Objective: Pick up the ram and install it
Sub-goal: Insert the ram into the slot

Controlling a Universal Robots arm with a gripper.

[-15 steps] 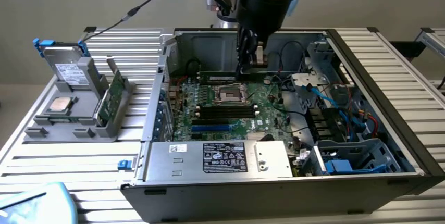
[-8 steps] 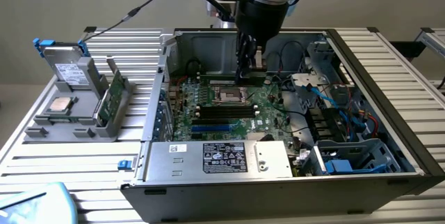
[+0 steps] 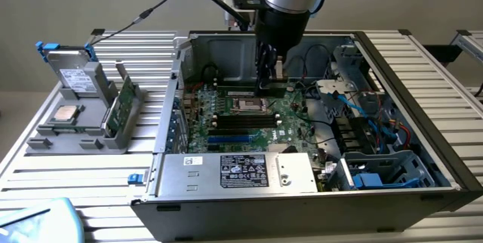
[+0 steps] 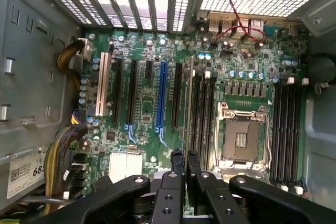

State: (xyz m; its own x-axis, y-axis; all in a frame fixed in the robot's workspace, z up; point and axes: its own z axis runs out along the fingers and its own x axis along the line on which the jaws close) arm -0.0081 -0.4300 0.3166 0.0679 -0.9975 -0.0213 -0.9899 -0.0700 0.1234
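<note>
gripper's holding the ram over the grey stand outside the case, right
Not quite. The gripper does hold the ram, but it is inside the open case, above the motherboard, not over the grey stand. The exterior view shows this.

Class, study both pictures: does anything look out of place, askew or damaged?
Nothing looks damaged or spilled. One oddity: the processor socket on the motherboard is empty. The pincer, shut on the ram, hangs over the slots.
</note>
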